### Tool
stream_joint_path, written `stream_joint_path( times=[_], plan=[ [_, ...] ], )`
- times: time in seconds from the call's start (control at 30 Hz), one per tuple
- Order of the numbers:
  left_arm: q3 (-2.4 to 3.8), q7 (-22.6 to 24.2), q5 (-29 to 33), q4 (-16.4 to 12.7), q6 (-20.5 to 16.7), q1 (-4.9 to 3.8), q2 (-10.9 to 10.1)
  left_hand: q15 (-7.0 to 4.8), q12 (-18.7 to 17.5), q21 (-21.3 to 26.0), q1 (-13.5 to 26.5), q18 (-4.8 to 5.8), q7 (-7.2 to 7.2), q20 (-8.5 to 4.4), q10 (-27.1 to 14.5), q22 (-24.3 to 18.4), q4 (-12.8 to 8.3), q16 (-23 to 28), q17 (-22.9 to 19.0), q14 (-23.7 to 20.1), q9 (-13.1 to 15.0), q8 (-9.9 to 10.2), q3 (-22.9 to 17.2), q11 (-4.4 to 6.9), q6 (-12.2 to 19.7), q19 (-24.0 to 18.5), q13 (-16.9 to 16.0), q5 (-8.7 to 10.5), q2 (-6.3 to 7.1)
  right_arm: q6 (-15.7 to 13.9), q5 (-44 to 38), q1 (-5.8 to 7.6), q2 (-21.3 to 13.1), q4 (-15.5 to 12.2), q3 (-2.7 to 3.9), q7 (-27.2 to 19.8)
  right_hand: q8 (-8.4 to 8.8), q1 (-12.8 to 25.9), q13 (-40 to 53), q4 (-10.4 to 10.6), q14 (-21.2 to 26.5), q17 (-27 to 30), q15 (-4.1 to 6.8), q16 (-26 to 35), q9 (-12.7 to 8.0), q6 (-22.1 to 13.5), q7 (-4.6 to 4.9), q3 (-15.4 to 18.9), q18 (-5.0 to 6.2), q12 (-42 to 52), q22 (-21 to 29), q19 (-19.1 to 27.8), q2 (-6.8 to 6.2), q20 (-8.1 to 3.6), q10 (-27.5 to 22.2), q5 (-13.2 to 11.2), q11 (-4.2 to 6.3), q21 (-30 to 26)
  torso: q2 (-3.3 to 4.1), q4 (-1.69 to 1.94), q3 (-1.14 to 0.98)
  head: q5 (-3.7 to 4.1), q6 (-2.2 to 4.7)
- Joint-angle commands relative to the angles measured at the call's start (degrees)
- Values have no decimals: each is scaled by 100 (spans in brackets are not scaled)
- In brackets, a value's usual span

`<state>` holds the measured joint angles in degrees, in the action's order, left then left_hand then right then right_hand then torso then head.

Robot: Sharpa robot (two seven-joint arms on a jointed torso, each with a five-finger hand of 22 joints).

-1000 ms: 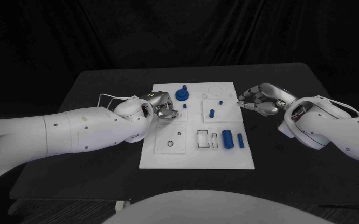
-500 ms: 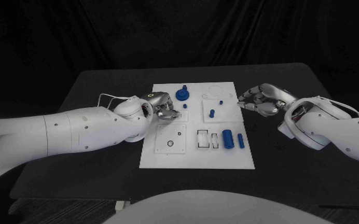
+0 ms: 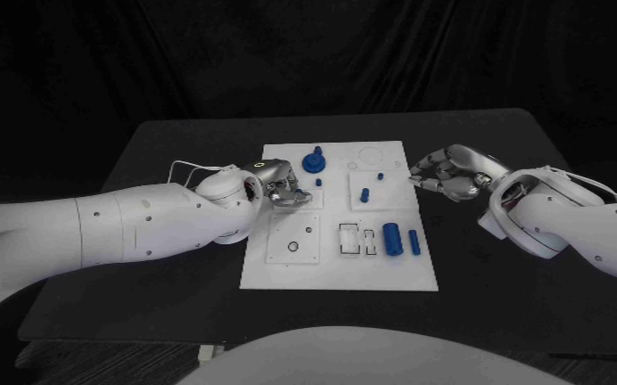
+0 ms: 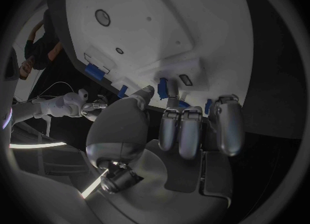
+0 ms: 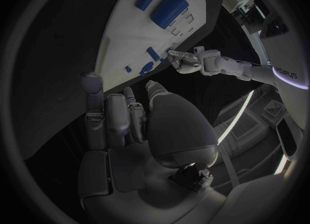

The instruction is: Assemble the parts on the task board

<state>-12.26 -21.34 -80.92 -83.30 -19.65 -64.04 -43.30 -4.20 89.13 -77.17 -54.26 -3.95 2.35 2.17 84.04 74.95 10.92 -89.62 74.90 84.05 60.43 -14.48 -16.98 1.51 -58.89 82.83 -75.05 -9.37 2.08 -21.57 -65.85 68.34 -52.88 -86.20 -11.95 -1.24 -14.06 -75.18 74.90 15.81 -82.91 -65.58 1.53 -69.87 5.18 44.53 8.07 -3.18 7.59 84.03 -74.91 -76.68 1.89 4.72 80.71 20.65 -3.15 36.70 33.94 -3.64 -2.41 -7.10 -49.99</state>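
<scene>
The white task board (image 3: 337, 265) lies mid-table. On it are a tall blue part (image 3: 314, 162), a small blue peg (image 3: 319, 182), another peg (image 3: 364, 195), a tiny blue part (image 3: 381, 175) and two blue cylinders (image 3: 390, 240) side by side. My left hand (image 3: 285, 192) hovers over the board's upper left with its fingers curled in. The small peg (image 4: 162, 87) stands just past its fingertips (image 4: 171, 125), and it holds a small blue part between thumb and finger. My right hand (image 3: 448, 174) hangs at the board's right edge, curled (image 5: 142, 120), holding nothing.
The board has rectangular slots (image 3: 349, 238) beside the cylinders and a small ring (image 3: 293, 247) at its lower left. Black table (image 3: 154, 162) surrounds the board on all sides. A thin cable (image 3: 191, 167) loops off my left wrist.
My left hand has crept slightly right and toward the small peg. The right hand and the parts on the board have not moved.
</scene>
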Motion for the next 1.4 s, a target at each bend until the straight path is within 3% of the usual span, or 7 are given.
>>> stream_joint_path(
  times=[0.03, 0.3, 0.67, 0.73, 0.87, 1.0, 1.4],
  plan=[
    [5, -6, 26, -9, 107, 12, 0, -5, -11, 21, 18, 78, -26, 14, 502, 1087, 78, -38, 1510, 595, 129, -92, 131, 13, -85, 10, -1394, 29, -29, 52, -5, -16, -2, 0, 4, 59, 26, -70, 421, -7, -5, 5, -41, 14, -12, 45, 0, -50, 88, -33, -253, -24, -4, 19, -27, 66, 2, -38, -2, -1, -2, -6, -1],
    [5, -26, 26, -1, 183, 13, 5, -81, 27, -9, -71, 85, -143, -56, 540, 1097, 349, -38, 1510, 595, 741, -543, 485, 106, -226, 39, -1434, 32, -115, 83, -5, -20, -1, 9, 4, 74, 44, -158, 415, -21, -1, 14, -42, 14, -36, 60, 4, -131, 89, -34, -262, -31, -34, 19, -33, 303, -1, -74, -1, 0, -1, -15, -1],
    [5, 44, 26, 22, 198, 14, 26, -155, 43, -55, -164, 95, -252, -123, 559, 1111, 480, -38, 1510, 595, 924, -693, 642, 198, -489, 76, -1451, -20, -199, 103, -5, -23, 6, 17, 4, 81, 69, -287, 404, -60, 4, 25, -45, 14, -62, 76, 11, -267, 89, -38, -279, -40, -68, 19, -45, 561, -5, -106, -1, 3, -4, -19, -1],
    [5, 56, 26, 27, 198, 14, 29, -186, 36, -68, -164, 99, -284, -152, 555, 1115, 536, -38, 1510, 595, 926, -680, 684, 232, -588, 89, -1444, -147, -250, 106, -5, -23, 6, 16, 4, 84, 71, -309, 400, -69, 4, 23, -45, 12, -65, 80, 13, -291, 90, -40, -281, -41, -72, 19, -49, 592, -6, -113, 0, 3, -4, -18, -1],
    [5, 69, 26, 41, 229, 14, 32, -229, 3, -64, -117, 100, -329, -201, 537, 1115, 562, -38, 1510, 595, 907, -586, 690, 274, -721, 96, -1415, -902, -434, 115, -5, -24, 3, 13, 4, 93, 79, -354, 403, -87, 6, 28, -47, 12, -73, 89, 17, -348, 89, -37, -288, -45, -84, 20, -46, 673, -9, -118, 2, -1, -3, -22, -1],
    [5, 67, 26, 51, 280, 14, 35, -248, -22, -57, -166, 100, -357, -219, 524, 1114, 549, -38, 1510, 595, 892, -524, 622, 299, -834, 96, -1394, -1372, -475, 121, -5, -24, -2, 10, 4, 100, 90, -396, 396, -99, 8, 32, -49, 12, -84, 101, 22, -425, 90, -40, -296, -46, -109, 21, -53, 799, -12, -138, 0, -3, -3, -15, -1],
    [5, 47, 26, 55, 413, 14, 33, -324, -62, -67, -240, 102, -478, -287, 515, 1119, 528, -38, 1510, 595, 878, -505, 332, 397, -1328, 113, -1366, -1994, -487, 135, -5, -24, -9, 3, 4, 119, 94, -437, 392, -116, 11, 37, -51, 12, -89, 127, 24, -505, 90, -41, -306, -49, -129, 21, -56, 901, -15, -153, -3, -12, 1, -35, -1]
  ],
)
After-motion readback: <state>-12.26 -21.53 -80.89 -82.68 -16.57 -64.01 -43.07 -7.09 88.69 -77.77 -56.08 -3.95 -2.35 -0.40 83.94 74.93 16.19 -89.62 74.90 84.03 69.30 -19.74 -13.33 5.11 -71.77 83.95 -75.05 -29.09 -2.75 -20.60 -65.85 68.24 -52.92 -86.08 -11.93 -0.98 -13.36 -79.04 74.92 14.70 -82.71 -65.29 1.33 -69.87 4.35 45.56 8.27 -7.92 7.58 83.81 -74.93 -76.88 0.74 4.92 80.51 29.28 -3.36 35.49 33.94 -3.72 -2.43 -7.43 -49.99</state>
